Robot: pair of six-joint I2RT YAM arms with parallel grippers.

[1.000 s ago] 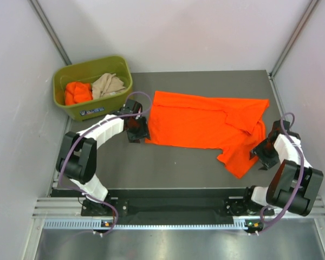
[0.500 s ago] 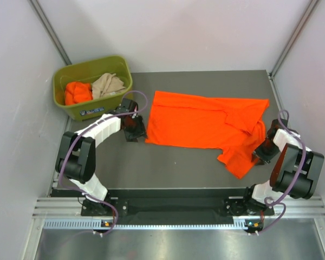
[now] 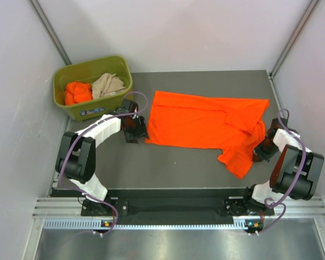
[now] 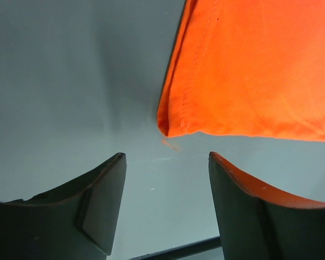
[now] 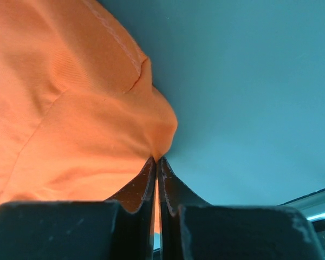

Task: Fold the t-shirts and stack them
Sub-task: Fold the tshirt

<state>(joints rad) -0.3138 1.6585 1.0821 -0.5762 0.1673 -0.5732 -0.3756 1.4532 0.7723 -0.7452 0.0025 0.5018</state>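
Shirts lie in two places. One spread orange t-shirt [image 3: 200,122] lies flat on the dark tabletop [image 3: 168,162], reaching from the centre out toward 3 o'clock, with a sleeve trailing toward 5 o'clock. The left pincer [image 3: 134,129] sits low at this shirt's 9 o'clock edge, its jaws spread apart and holding nothing. In the left wrist view the shirt's hemmed corner [image 4: 176,122] lies just beyond the gap between the two fingers, clear of both. The right pincer [image 3: 261,149] is at the shirt's 4 o'clock side, pressed together on a fold of the fabric. The right wrist view shows orange cloth bunched into the tips. At the tabletop's 10 o'clock corner stands an olive-green bin [image 3: 89,66]. It holds a crumpled orange t-shirt [image 3: 77,92] on its 9 o'clock side and a beige t-shirt [image 3: 108,85] touching it toward 3 o'clock.
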